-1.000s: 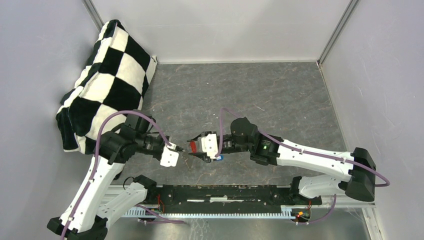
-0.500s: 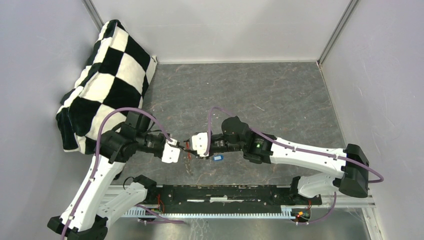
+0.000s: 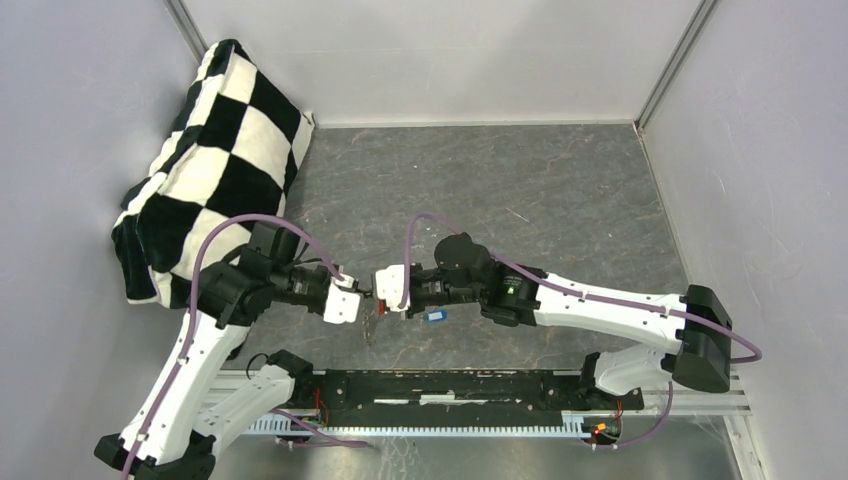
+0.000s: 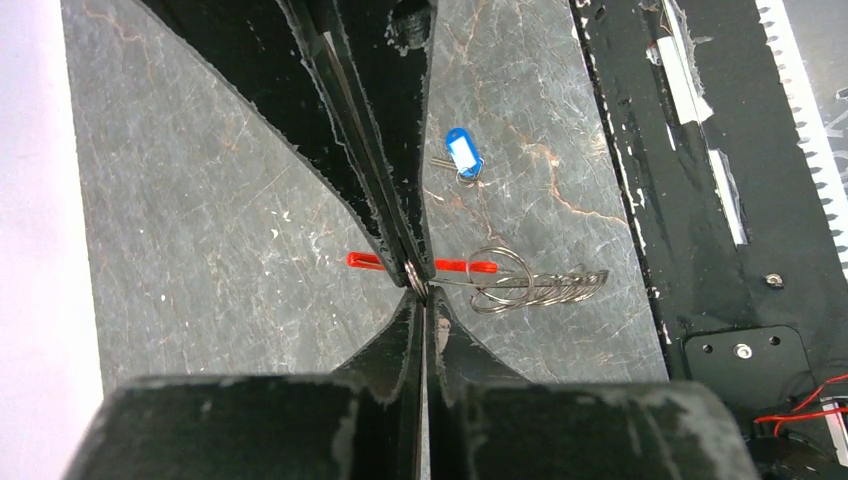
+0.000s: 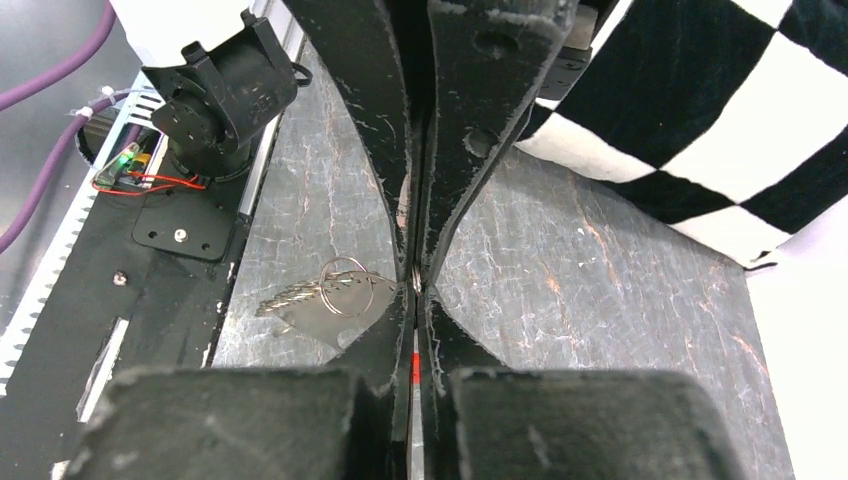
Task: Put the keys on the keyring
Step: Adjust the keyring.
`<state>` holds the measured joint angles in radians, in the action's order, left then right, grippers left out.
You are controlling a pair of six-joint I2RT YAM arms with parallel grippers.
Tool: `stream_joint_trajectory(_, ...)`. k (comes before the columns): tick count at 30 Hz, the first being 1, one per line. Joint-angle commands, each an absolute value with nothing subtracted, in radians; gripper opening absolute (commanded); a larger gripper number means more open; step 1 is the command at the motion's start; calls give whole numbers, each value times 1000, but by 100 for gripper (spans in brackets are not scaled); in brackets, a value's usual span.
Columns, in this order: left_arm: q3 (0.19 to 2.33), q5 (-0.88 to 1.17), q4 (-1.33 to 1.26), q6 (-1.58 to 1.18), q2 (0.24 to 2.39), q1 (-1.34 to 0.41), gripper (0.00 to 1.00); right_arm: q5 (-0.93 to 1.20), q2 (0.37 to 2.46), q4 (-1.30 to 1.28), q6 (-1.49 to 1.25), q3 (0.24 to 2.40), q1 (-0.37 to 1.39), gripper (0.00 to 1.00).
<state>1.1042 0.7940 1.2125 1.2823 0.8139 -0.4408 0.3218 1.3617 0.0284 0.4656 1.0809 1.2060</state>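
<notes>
My left gripper [image 3: 360, 297] [image 4: 420, 294] and right gripper [image 3: 378, 296] [image 5: 415, 296] meet tip to tip above the table, both shut. The right one pinches the red keyring [image 4: 470, 266] [image 5: 415, 366], seen edge-on. A small metal ring [image 4: 412, 276] sits where the tips meet, and the left one seems to pinch it. A bunch of grey keys [image 4: 545, 288] [image 5: 300, 297] on wire rings hangs from there. The blue-capped key [image 3: 435, 317] [image 4: 461, 155] lies apart on the table. No yellow-capped key shows.
A black-and-white checkered cushion [image 3: 215, 150] [image 5: 700, 120] leans in the far left corner. A black base rail [image 3: 450, 385] [image 4: 700, 200] runs along the near edge. Grey walls close in the left, back and right sides.
My right gripper has moved slightly left, and its tips meet the left gripper's. The grey keys now hang below the meeting point.
</notes>
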Motion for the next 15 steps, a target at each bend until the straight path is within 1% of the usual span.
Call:
stream_joint_trajectory(1, 1108, 865, 1179, 1236, 786, -447, 4, 288, 1337, 139, 438, 1087, 1210, 1)
stream_joint_trajectory(3, 1093, 866, 1154, 1206, 770, -446, 22, 280, 1313, 191, 419, 1049, 1210, 1)
stream_joint_trajectory(4, 1084, 864, 1132, 1174, 760, -447, 29, 275, 1301, 209, 411, 1032, 1209, 1)
stream_joint_trajectory(6, 1057, 854, 1074, 1067, 727, -446, 35, 269, 1266, 260, 391, 981, 1208, 1)
stream_joint_trajectory(10, 990, 828, 910, 843, 657, -446, 39, 291, 1207, 412, 315, 878, 1196, 1)
stream_joint_trajectory(15, 933, 843, 795, 699, 572, -446, 40, 342, 1169, 613, 184, 768, 1173, 1)
